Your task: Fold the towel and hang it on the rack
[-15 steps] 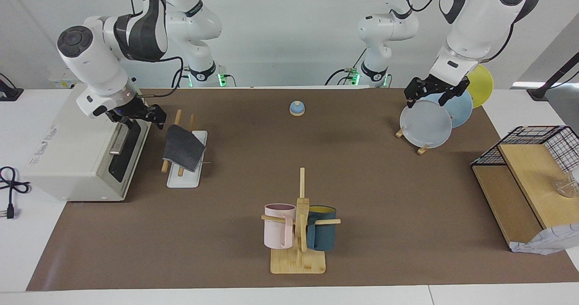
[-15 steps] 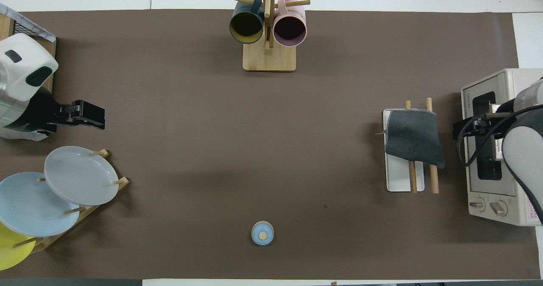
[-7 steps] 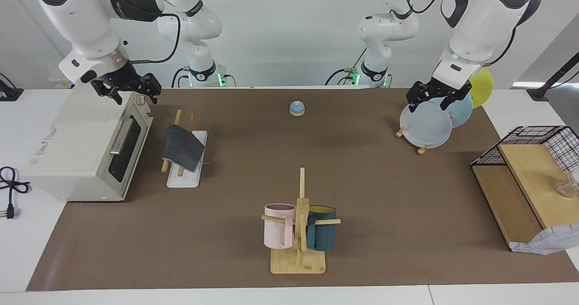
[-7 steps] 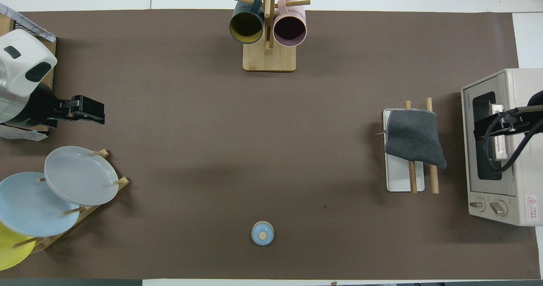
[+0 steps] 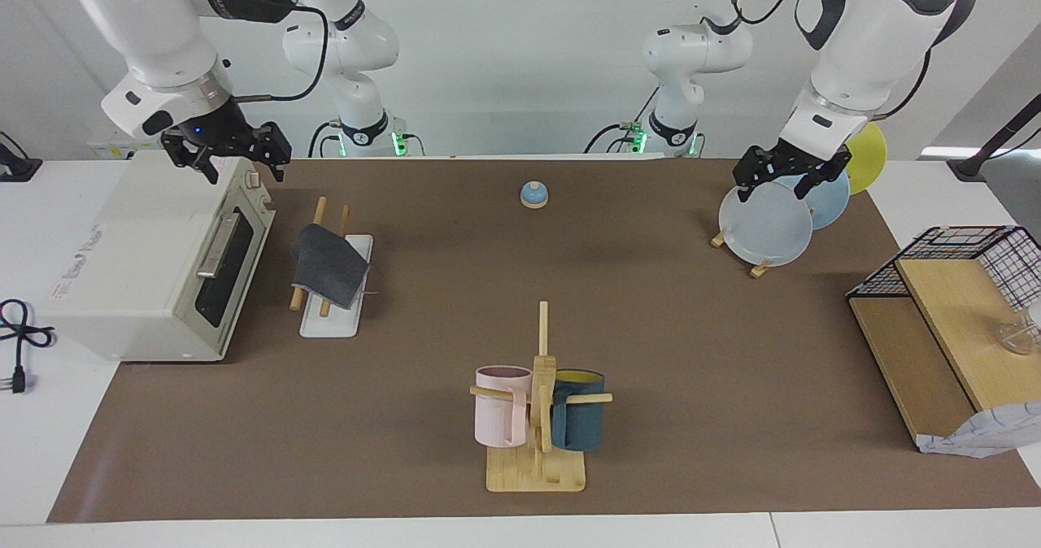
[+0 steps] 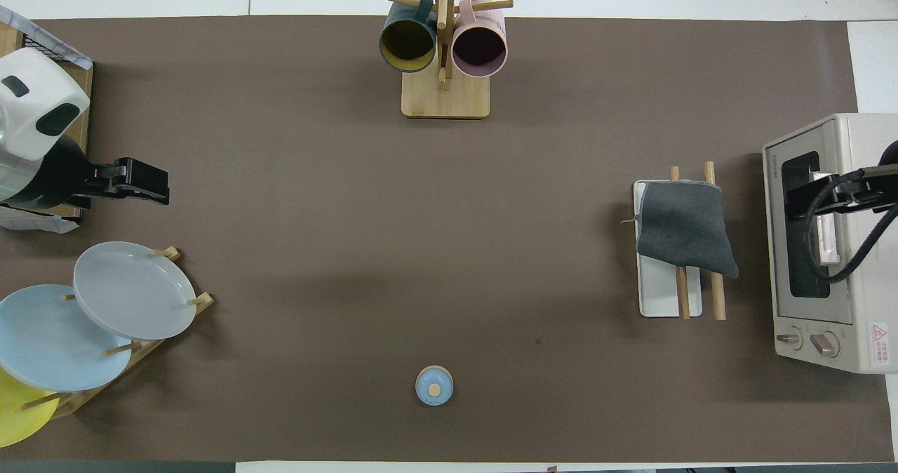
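Towel (image 5: pixel 328 264) draped over rack (image 5: pixel 335 304); left gripper (image 5: pixel 782 180), right gripper (image 5: pixel 230 151) raised, spread, empty.

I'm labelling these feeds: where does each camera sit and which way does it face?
Facing view: high across the table, looking at both arms; left end effector, right end effector.
Overhead view: above the robots' end, looking steeply down; only the arms' ends show.
Shared: dark grey towel draped on the wooden-dowel rack.

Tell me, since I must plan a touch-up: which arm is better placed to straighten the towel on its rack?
Right. Its claw hangs open above the toaster oven, beside the rack holding the towel. The left claw is over the plates.
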